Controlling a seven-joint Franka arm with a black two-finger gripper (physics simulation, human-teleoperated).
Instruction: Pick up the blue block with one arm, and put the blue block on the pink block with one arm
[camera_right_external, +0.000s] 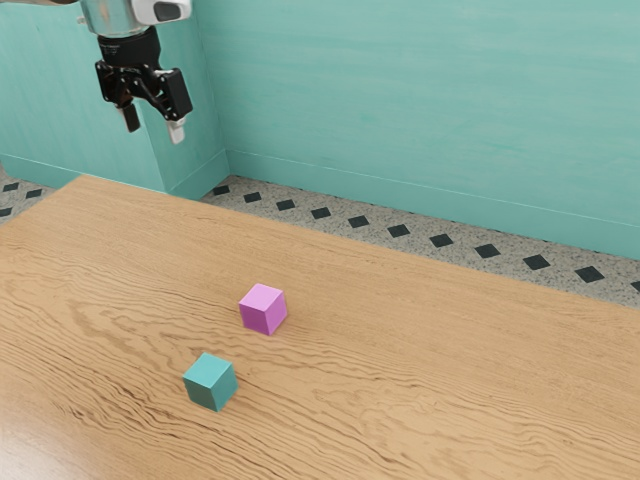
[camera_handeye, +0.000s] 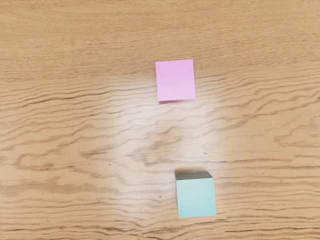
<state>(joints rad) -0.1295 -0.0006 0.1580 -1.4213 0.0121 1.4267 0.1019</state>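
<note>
A blue-green block (camera_right_external: 210, 381) rests on the wooden table (camera_right_external: 450, 380) near its front. The pink block (camera_right_external: 263, 308) sits a short way behind it, toward the exterior view's right, with a gap between them. My gripper (camera_right_external: 152, 125) hangs high above the table at the exterior view's upper left, far from both blocks, its fingers open and empty. From the wrist camera I look straight down on the pink block (camera_handeye: 175, 80) and the blue block (camera_handeye: 195, 195), both lying flat and apart on the wood.
The table's back edge meets a tiled floor (camera_right_external: 440, 240) and a teal wall (camera_right_external: 420, 100). A teal wall corner (camera_right_external: 190, 150) juts out just behind the gripper.
</note>
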